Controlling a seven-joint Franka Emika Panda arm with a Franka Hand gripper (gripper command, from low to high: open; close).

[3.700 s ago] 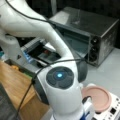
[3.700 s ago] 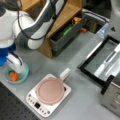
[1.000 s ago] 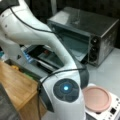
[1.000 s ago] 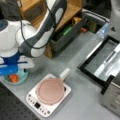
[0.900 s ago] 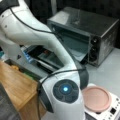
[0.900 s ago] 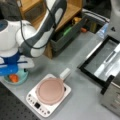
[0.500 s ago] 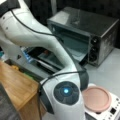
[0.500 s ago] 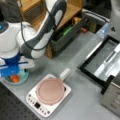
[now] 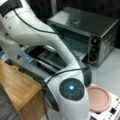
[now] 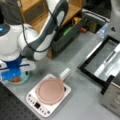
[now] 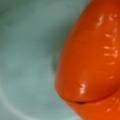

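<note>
Now end effector point(image 10: 12, 75) is seen lowered into teal bowl point(image 10: 23, 77) w/ orange item point(image 11: 92, 57), left of pink pan point(image 10: 50, 90); grip state can't be told.

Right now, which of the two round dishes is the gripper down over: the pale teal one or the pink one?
The pale teal dish, at a front view's left. The gripper sits over it, with an orange object inside. The pink dish sits apart on the white appliance.

The orange object point(image 11: 90, 60) is glossy and rounded, and in the wrist view it fills the right half, very close to the camera. It lies in a pale teal bowl point(image 11: 25, 62). In a front view the bowl point(image 10: 23, 77) stands on the grey table at the left, directly below the gripper point(image 10: 11, 75).
</note>
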